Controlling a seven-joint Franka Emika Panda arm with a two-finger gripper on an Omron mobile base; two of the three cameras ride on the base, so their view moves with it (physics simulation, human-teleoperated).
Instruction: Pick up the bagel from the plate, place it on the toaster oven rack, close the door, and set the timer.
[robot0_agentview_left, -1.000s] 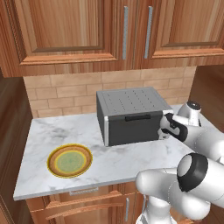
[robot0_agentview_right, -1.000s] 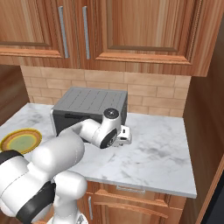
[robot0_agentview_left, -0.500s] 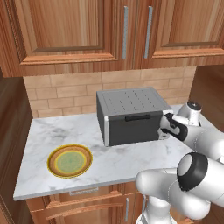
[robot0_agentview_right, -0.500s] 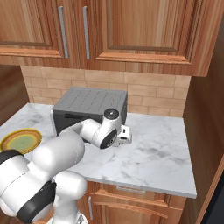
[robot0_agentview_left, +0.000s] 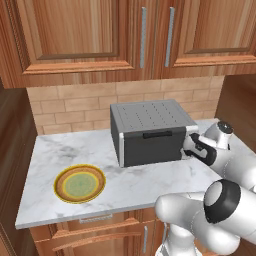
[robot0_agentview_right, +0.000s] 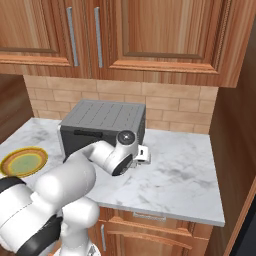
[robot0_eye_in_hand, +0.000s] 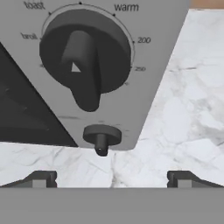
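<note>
The plate lies bare at the left of the marble counter, with no bagel on it; the bagel is out of view. The toaster oven's dark door is closed, its black handle along the top edge, so the toaster oven rack is hidden behind it. My gripper hovers at the oven's front right corner, open and holding nothing. In the hand view the gripper faces the control panel: a large dial above, a small knob just beyond the wide-apart fingertips.
The toaster oven stands against the brick backsplash under wooden wall cabinets. Marble counter stretches to the oven's right up to a wooden side wall. The plate sits near the counter's front left.
</note>
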